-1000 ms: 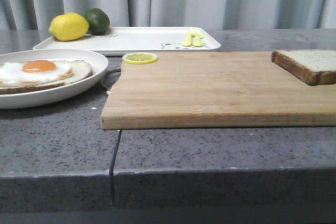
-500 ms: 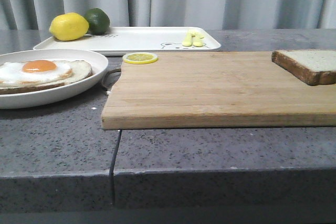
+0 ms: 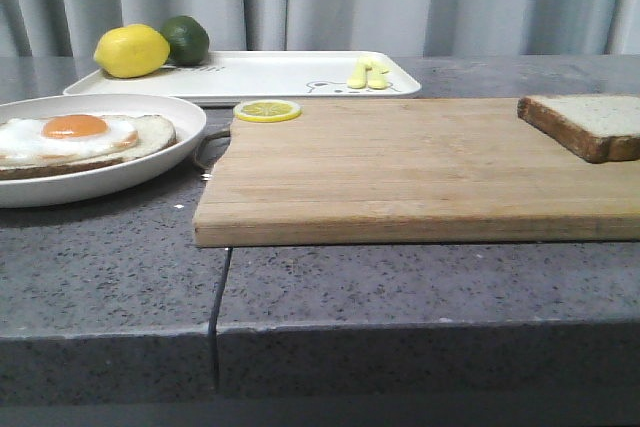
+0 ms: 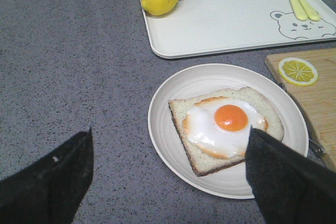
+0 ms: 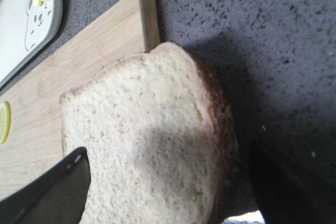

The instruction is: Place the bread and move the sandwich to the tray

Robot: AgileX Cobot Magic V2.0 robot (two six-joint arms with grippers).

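Left gripper spread wide, empty, hanging over the sandwich on its round white plate. Right gripper likewise parted, nothing clasped, its dark fingers flanking the bread from above; contact with the slice impossible to judge. Bread lying flat at the far right corner of the wooden cutting board, crust reaching the board's edge. Sandwich and plate on the grey counter just left of the board, egg yolk up. Behind both, the tray, white with a bear drawing, carrying a lemon and a lime at its left end and pale yellow cutlery at its right. Lemon slice resting on the board's near-left back corner, close to the tray's rim.
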